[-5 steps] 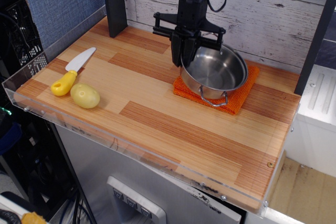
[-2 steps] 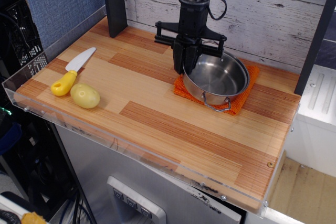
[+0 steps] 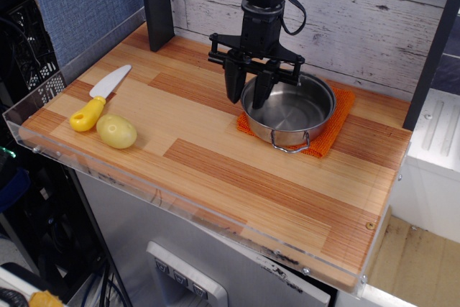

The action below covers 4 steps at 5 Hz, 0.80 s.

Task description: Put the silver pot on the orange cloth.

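The silver pot [image 3: 291, 113] sits flat on the orange cloth [image 3: 333, 126] at the back right of the wooden table. It covers most of the cloth, and orange shows around its edges. One wire loop handle faces the front. My black gripper [image 3: 248, 90] hangs from above at the pot's left rim. Its two fingers are spread apart, one outside the rim and one just over it, and they hold nothing.
A knife with a yellow handle [image 3: 100, 98] and a yellow potato [image 3: 116, 131] lie at the table's left front. A dark post [image 3: 157, 5] stands at the back left. A clear plastic lip [image 3: 144, 188] runs along the table's front edge.
The pot was tilted and held by its left rim; now it lies flat on the cloth. The gripper's fingers have opened, let go of the rim and moved down slightly.
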Each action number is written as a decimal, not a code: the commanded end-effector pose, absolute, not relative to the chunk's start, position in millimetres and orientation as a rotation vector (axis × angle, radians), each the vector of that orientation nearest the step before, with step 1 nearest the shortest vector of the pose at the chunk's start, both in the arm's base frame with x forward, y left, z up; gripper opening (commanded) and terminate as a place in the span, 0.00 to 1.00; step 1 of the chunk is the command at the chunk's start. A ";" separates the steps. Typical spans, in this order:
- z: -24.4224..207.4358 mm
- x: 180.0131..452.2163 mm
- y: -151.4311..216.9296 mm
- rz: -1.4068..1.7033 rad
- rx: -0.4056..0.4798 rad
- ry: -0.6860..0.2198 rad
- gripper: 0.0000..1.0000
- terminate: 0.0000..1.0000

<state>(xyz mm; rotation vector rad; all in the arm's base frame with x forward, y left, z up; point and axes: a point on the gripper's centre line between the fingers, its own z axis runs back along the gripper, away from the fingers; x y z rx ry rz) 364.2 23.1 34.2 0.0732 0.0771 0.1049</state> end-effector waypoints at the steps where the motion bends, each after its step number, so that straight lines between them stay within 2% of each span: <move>1: 126.2 366.0 32.8 0.148 0.126 -0.154 1.00 0.00; 2: 170.8 361.1 32.5 0.183 0.155 -0.254 1.00 0.00; 3: 191.2 350.6 31.5 0.182 0.124 -0.313 1.00 0.00; 4: 182.1 343.9 27.6 0.140 0.048 -0.275 1.00 0.00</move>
